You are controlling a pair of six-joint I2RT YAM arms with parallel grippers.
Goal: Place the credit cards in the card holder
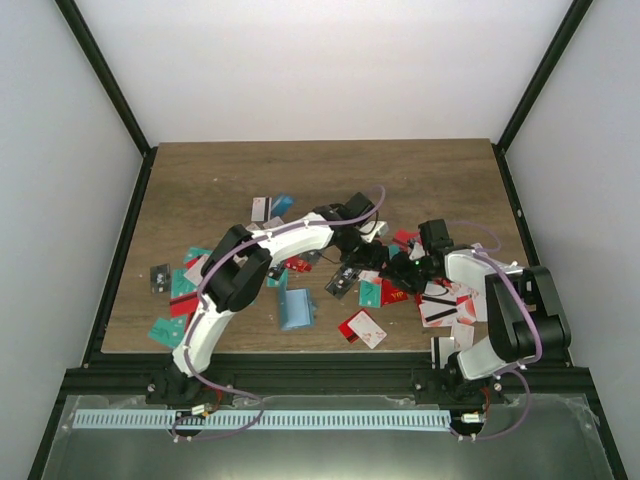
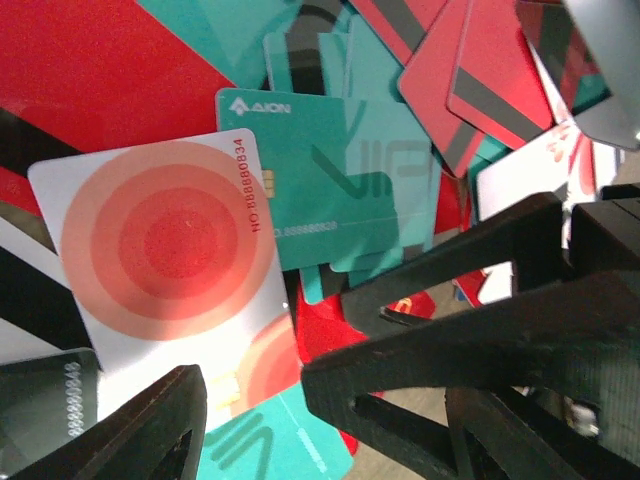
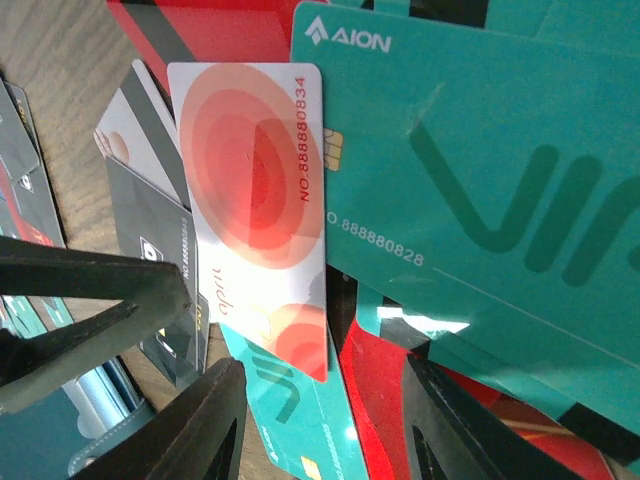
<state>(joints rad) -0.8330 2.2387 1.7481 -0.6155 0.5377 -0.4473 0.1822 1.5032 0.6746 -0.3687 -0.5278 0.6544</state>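
Note:
Many credit cards lie scattered and overlapping across the table. The teal-blue card holder [image 1: 297, 310] stands half open near the front edge, apart from both grippers. My left gripper [image 1: 371, 237] hovers open and empty low over the middle pile. In the left wrist view [image 2: 250, 400] its jaws stand over a white card with red circles [image 2: 165, 240], a teal card [image 2: 330, 190] and a red card [image 2: 330, 325]. My right gripper [image 1: 399, 266] is open and empty close beside it. The right wrist view [image 3: 325, 420] shows the same white card [image 3: 255, 190] and a large teal card [image 3: 480, 170].
More cards lie at the left [image 1: 175, 285] and right [image 1: 445, 300] of the table and near the front [image 1: 362, 327]. The other arm's finger [image 3: 90, 300] crosses the right wrist view at the left. Black frame rails [image 1: 120, 250] border the table.

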